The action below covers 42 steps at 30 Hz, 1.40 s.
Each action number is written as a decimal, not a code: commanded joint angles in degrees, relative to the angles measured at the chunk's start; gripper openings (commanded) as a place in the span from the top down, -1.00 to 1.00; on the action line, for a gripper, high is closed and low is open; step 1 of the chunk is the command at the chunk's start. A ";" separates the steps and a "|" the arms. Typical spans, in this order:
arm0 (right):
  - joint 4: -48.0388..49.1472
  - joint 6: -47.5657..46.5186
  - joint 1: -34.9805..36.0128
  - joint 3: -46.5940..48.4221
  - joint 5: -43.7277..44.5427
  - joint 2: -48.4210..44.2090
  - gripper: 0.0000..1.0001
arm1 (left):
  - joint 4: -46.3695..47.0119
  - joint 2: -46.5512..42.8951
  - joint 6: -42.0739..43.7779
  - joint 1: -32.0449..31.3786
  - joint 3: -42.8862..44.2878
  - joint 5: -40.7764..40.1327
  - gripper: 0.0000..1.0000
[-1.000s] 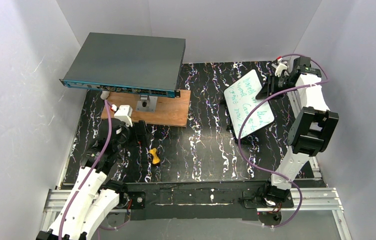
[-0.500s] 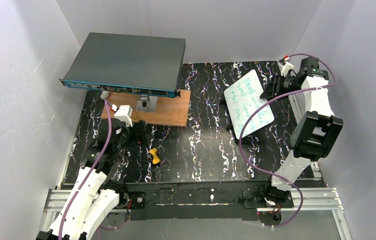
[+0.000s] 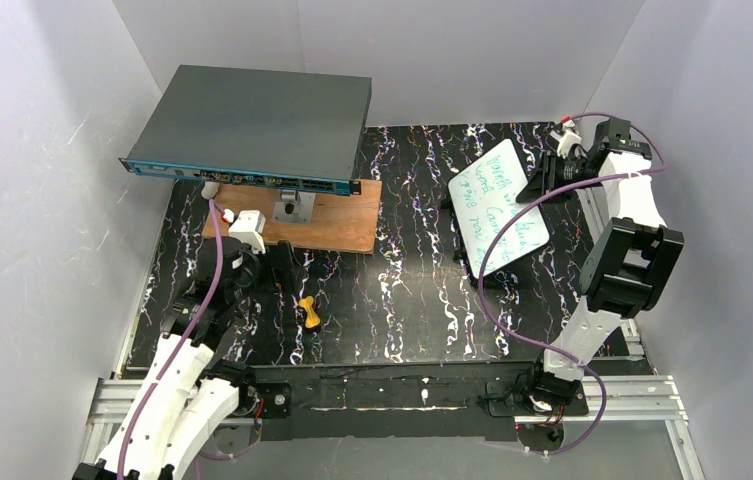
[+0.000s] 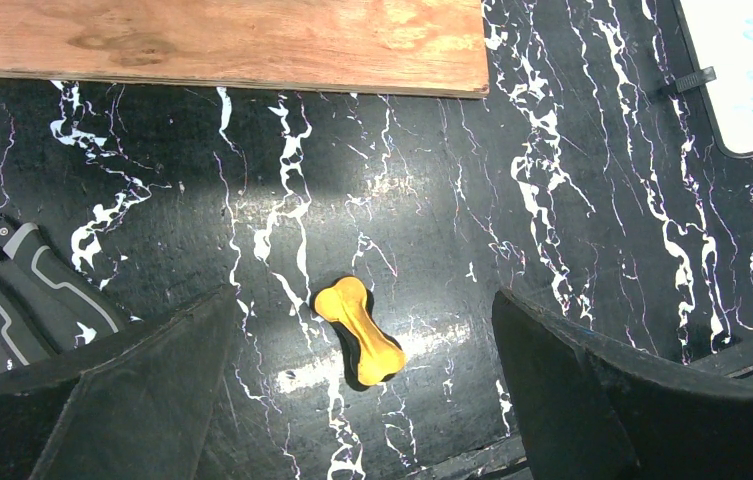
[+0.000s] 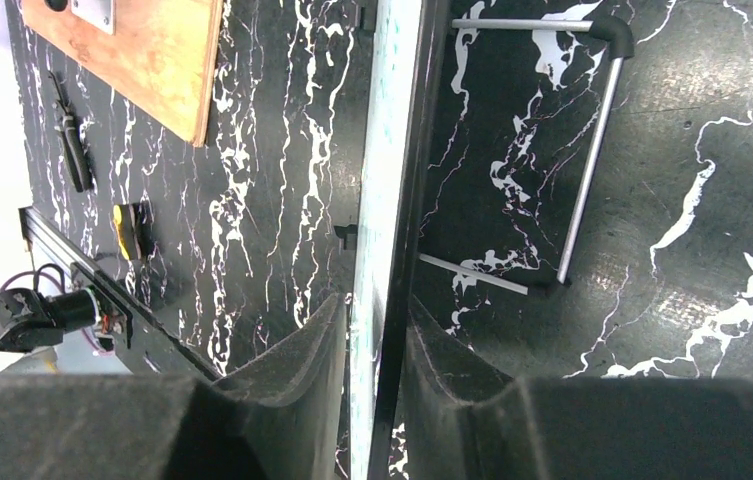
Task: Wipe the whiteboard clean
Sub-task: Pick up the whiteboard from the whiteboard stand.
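While the right gripper [image 5: 377, 320] clasps the right edge of the small white rectangular whiteboard [image 3: 497, 205], propped well right of the brown wooden plank [image 3: 302, 215], the left gripper [image 4: 364, 298] hangs spread over a yellow bone-shaped piece [image 4: 357, 332]. Risk: a twisting pull could topple the board off its stand.

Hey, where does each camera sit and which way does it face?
Top view: high behind the robot, facing down over the table; left arm and right arm show.
Left wrist: on the left arm, facing down at a yellow bone-shaped piece, framed by the open left claw.
Right wrist: on the right arm, sighting along the edge of the whiteboard, the right claw straddling it.
Shared: all three catch the whiteboard and wooden plank.
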 commanded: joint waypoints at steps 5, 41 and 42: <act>-1.56 -0.48 0.73 0.99 -0.86 1.02 0.52 | 0.20 -0.36 0.06 0.32 1.83 0.55 -0.99; -14.36 -18.56 9.54 -11.08 -14.38 -22.00 0.97 | 18.20 -2.07 0.70 -9.87 -5.40 17.36 -0.99; -15.19 -20.40 10.18 -11.86 -14.74 -22.32 0.97 | 17.42 -1.16 1.25 -11.52 -5.01 15.41 -0.99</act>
